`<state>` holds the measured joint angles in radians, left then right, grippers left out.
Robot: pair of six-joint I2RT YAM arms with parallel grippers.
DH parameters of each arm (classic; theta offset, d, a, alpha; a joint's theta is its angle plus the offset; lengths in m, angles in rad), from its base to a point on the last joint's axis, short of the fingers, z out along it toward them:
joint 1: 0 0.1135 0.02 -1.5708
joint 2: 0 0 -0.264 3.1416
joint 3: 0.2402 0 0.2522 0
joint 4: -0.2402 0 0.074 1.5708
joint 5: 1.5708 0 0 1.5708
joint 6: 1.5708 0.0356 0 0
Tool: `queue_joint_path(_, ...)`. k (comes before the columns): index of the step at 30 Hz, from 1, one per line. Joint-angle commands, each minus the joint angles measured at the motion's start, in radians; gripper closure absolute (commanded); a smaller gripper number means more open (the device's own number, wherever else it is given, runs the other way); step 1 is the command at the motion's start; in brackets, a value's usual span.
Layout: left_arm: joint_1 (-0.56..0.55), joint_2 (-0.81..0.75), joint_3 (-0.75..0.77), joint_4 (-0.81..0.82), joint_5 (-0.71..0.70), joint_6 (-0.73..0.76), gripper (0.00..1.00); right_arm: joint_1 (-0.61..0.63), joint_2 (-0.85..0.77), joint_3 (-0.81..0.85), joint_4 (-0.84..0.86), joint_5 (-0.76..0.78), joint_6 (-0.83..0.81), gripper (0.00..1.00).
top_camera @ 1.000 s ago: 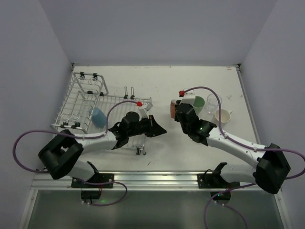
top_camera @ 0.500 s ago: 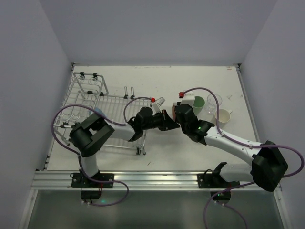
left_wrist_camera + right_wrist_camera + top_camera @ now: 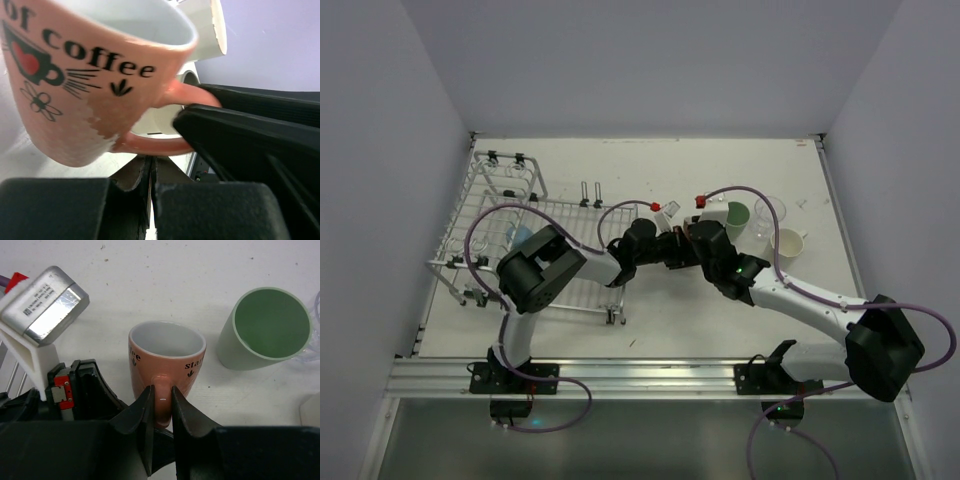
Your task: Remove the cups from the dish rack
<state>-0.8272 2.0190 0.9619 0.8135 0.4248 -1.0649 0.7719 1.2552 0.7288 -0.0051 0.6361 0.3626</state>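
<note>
The right end effector [image 3: 690,240] and left end effector [image 3: 671,250] meet near the middle of the table [image 3: 720,170] in the top view. The dish rack [image 3: 490,215] sits well left, with a blue cup [image 3: 520,238] inside.

Left wrist: its jaws are pressed together, empty, just below the handle of a pink mug [image 3: 95,80].

Right wrist: its jaws pinch that handle, and a green cup [image 3: 267,327] stands near.

One dish rack [image 3: 560,215]. Right of the rack: four cups, comprising one salmon mug [image 3: 167,360], one green cup [image 3: 267,327], one clear cup [image 3: 769,212] and one cream cup [image 3: 787,245]. Inside the rack: one blue cup [image 3: 519,237]. Clear cups inside the rack: count cannot be determined.
</note>
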Motion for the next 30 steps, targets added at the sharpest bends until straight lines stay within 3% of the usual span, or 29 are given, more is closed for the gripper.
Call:
queue_joint_path(1,-0.001,0.029,0.047,0.026,0.019,-0.012,1.00,-0.006,-0.036,0.014,0.114,0.033,-0.019,1.00)
queue_joint_path(13,0.043,0.089,0.086,0.029,0.017,-0.024,1.00,-0.008,-0.062,-0.014,0.113,0.025,-0.014,1.00)
queue_joint_path(30,0.069,0.152,0.187,-0.100,0.000,-0.017,1.00,-0.008,-0.048,-0.055,0.090,-0.062,-0.031,1.00)
